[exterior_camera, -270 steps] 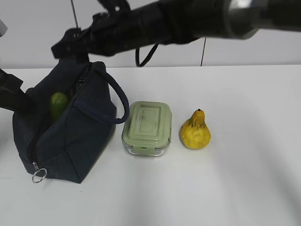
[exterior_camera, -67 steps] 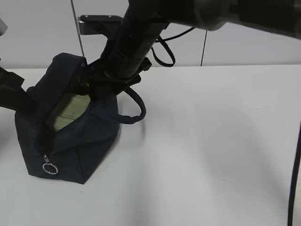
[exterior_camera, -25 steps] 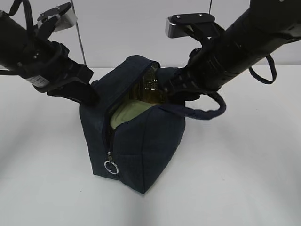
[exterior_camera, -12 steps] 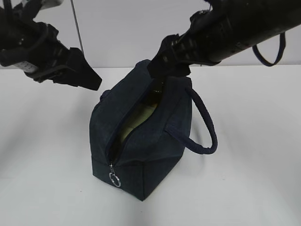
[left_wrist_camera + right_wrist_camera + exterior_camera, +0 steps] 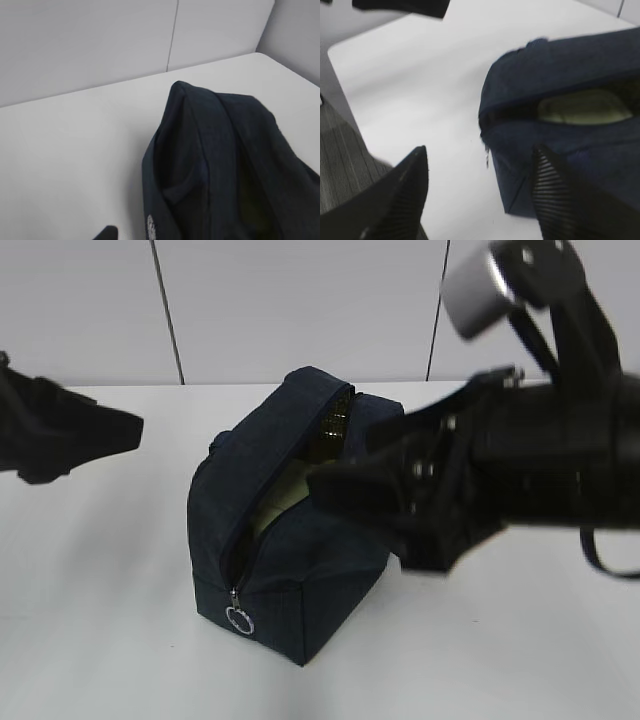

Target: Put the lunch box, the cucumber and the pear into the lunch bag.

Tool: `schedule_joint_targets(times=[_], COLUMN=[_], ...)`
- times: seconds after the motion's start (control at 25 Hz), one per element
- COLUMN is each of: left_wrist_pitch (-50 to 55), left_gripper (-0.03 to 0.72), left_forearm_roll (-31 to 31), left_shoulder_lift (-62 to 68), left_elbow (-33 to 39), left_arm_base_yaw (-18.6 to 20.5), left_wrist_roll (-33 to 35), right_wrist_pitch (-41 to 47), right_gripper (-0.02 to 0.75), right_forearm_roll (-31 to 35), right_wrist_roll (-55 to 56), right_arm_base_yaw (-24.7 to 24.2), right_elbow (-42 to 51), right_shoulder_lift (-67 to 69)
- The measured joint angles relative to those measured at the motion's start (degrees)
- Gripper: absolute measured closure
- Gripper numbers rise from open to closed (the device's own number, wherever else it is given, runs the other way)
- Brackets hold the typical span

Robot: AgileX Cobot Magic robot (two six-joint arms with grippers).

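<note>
Lunch bag (image 5: pixel 290 540): centre of the exterior frame, standing on the table (image 5: pixel 120 640) — its top slit open.
Zipper ring (image 5: pixel 239 620): lower front end of the bag, nearest the camera.
Lunch box (image 5: pixel 585 110): inside the bag, seen through the slit.
Left gripper (image 5: pixel 70 435): left edge of the frame, apart from the bag.
Right gripper (image 5: pixel 477 192): right of the bag in the exterior frame — 2 fingers spread, 1 overlapping the bag's right side.

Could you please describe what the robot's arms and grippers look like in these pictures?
Both arms are black and bulky. The right arm carries a silver-grey cylindrical part near its top and a black cable loop below. The right gripper has two black fingers with finely ribbed inner pads. The left arm shows as a blurred black wedge.
</note>
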Motion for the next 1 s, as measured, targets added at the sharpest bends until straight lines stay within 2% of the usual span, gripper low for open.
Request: schedule_joint_targets(times=[0.08, 0.24, 0.56, 1.0], left_wrist_pitch=[-1.8, -2.3, -2.4, -2.4], left_gripper=[0.302, 0.311, 0.316, 0.344], left_forearm_roll=[-0.9, -1.4, -2.2, -2.4], left_shoulder_lift=[-2.8, -5.2, -5.4, -5.4], left_elbow=[3.8, 7.7, 8.4, 8.5], left_arm_base_yaw=[0.0, 0.0, 0.0, 0.0], left_wrist_roll=[1.4, 2.0, 2.0, 2.0], right_wrist_pitch=[-2.0, -2.8, 1.4, 1.5], right_gripper=[0.258, 0.319, 0.425, 0.439], right_forearm_roll=[6.2, 9.6, 10.2, 10.1], right_wrist_roll=[-9.7, -14.4, -15.2, -12.9], right_arm_base_yaw=[3.4, 5.2, 5.2, 5.2], right_elbow=[3.9, 6.1, 5.2, 5.0], right_shoulder_lift=[0.2, 4.9, 12.5, 12.5])
